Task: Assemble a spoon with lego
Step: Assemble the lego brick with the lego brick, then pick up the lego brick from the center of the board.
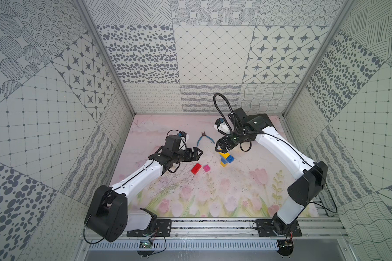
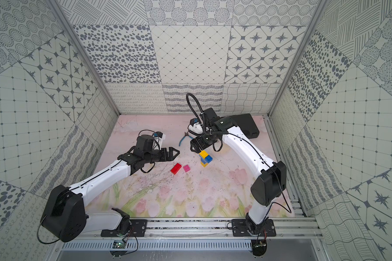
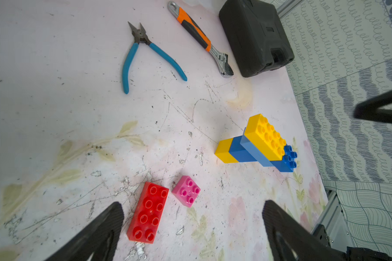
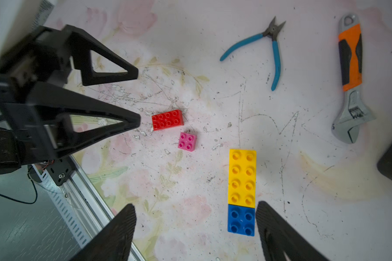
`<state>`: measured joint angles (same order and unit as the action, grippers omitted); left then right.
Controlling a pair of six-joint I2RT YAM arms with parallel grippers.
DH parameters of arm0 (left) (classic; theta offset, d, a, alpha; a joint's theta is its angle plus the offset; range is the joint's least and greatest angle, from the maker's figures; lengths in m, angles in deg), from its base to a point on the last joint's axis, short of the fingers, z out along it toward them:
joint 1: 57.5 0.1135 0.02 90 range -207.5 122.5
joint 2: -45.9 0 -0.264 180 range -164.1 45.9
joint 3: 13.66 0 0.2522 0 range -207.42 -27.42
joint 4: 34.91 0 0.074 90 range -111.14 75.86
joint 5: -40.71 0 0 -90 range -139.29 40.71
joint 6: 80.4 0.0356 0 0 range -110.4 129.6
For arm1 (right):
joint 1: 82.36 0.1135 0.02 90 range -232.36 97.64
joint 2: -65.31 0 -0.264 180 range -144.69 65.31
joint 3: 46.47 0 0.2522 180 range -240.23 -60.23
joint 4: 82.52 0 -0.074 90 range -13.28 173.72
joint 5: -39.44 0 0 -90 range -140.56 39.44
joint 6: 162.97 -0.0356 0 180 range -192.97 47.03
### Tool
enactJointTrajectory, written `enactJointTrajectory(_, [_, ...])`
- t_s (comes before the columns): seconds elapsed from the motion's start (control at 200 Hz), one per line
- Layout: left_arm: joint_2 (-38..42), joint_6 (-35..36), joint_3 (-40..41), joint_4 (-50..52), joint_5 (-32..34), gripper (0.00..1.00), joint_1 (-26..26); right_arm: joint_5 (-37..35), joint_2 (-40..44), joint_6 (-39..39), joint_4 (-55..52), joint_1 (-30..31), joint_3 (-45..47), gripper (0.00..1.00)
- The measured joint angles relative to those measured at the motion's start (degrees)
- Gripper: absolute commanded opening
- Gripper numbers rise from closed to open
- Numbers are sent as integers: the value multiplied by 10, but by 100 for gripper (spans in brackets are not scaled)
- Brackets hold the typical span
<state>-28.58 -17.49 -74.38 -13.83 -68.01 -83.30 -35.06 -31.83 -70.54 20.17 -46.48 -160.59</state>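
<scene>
Entry: unfinished spoon (image 4: 242,192), ungripped under my right gripper (image 4: 195,204), jaws spread; left gripper (image 3: 193,203), spread, poised by red brick (image 3: 148,212), likely next pick.

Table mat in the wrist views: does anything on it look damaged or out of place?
Yes. The mat is scratched and flaking around the red brick. The blue-handled pliers and orange-handled wrench lie there too, unrelated to brick building.

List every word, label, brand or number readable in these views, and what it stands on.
No text can be read.
Black case: a small moulded plate, too blurred to read.
Left arm and right arm: a tiny white mark each, too small to read.
Lego bricks, pliers, wrench: no marking legible.
</scene>
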Motion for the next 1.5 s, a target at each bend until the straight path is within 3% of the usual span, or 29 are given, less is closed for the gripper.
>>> enactJointTrajectory(0.175, [24,8,26,43,16,98,0,-17,44,-84,40,47,59,97])
enactJointTrajectory(0.445, [-33,50,7,130,80,93,-42,-16,160,-156,69,17,166,98])
enactJointTrajectory(0.565, [-74,64,-28,170,107,90,-61,-4,206,-160,78,-23,202,98])
enactJointTrajectory(0.7, [-132,87,-75,202,134,77,-79,13,230,-160,88,-64,248,98])
enactJointTrajectory(0.89, [-203,122,-129,238,162,66,-92,40,241,-157,91,-90,277,98])
enactJointTrajectory(1.501, [-274,167,-170,267,187,57,-103,80,264,-140,108,-128,308,98])
